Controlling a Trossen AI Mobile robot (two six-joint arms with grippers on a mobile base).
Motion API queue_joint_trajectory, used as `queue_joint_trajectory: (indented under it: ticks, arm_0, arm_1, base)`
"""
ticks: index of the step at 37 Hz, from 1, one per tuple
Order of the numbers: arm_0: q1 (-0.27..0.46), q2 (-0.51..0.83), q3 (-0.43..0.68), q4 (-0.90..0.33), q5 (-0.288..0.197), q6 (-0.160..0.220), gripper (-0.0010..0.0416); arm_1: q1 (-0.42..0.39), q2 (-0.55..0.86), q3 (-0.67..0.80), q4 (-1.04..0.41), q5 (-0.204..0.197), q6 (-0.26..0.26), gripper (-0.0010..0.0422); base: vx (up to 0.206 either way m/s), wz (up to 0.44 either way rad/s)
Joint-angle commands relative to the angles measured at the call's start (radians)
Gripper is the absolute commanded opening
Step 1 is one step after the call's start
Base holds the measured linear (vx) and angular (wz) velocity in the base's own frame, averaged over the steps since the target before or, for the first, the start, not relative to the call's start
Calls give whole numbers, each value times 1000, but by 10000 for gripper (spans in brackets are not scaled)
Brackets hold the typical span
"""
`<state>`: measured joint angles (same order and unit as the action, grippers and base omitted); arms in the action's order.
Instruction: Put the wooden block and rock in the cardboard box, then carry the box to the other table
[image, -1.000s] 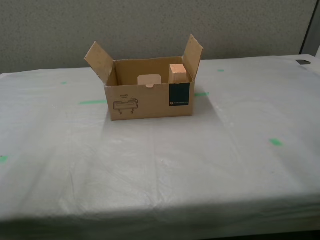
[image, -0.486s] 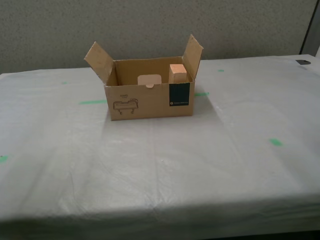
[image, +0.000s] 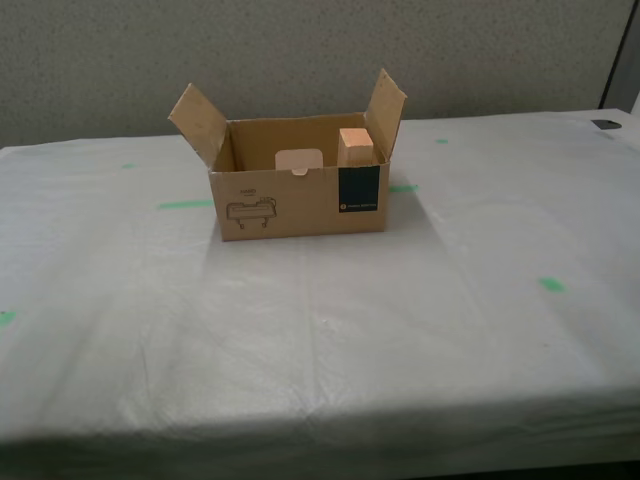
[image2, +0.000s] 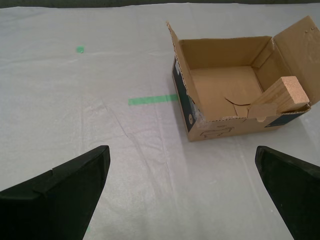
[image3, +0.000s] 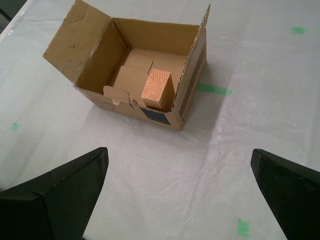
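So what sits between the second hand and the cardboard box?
Nothing: the second wrist view shows only bare wrinkled sheet of the table between my open second hand and the cardboard box.

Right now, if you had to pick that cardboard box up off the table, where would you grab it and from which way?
I'd probably take the cardboard box by its two short end walls, one hand on each, coming in from its sides. The top is open, the end flaps splay outward and look too floppy to grip, and the wooden block leaning in one corner makes that end heavier.
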<state>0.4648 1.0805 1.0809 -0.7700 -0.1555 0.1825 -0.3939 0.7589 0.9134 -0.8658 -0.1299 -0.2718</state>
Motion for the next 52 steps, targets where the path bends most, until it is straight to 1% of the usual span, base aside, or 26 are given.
queue_joint_trajectory:
  ticks: [1, 52]
  arm_0:
    - [1, 0, 1, 0, 4, 1, 398]
    - [1, 0, 1, 0, 4, 1, 398]
  arm_1:
    - [0, 0, 1, 0, -1, -2, 398]
    - [0, 0, 1, 1, -1, -2, 398]
  base:
    - [0, 0]
    - [0, 0]
